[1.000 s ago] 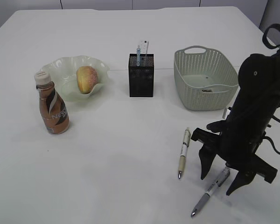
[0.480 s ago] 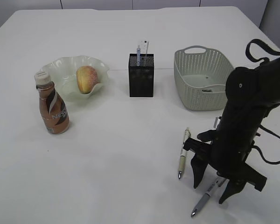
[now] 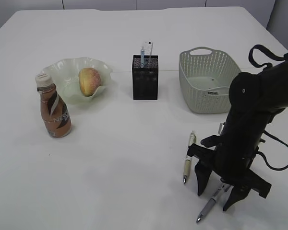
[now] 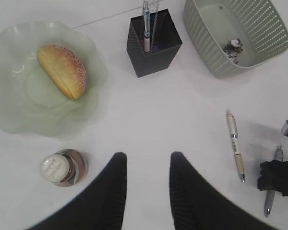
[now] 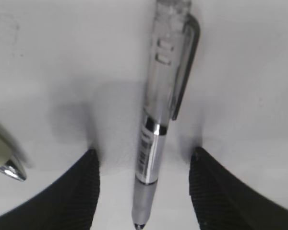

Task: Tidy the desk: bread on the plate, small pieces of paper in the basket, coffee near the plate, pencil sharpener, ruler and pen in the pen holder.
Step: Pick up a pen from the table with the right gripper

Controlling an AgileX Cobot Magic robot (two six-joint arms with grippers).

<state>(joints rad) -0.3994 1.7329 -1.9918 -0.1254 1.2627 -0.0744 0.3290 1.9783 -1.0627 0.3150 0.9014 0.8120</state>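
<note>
My right gripper [image 3: 215,194] is open and straddles a grey pen [image 3: 209,207] lying on the table; the right wrist view shows that pen [image 5: 156,143] between the two fingers [image 5: 143,160]. A beige pen [image 3: 188,156] lies just left of it and also shows in the left wrist view [image 4: 234,144]. The black mesh pen holder [image 3: 145,77] holds a pen and a ruler. Bread [image 3: 89,81] lies on the green plate [image 3: 62,72]. The coffee bottle [image 3: 53,107] stands in front of the plate. My left gripper [image 4: 146,160] is open, high above the table.
The pale green basket [image 3: 209,81] stands at the right, behind my right arm; the left wrist view shows crumpled paper [image 4: 233,48] inside the basket [image 4: 206,48]. The table's near edge lies out of view.
My right gripper has moved left and down along the grey pen, and its open fingers now sit on either side of the pen. Nothing else has moved.
</note>
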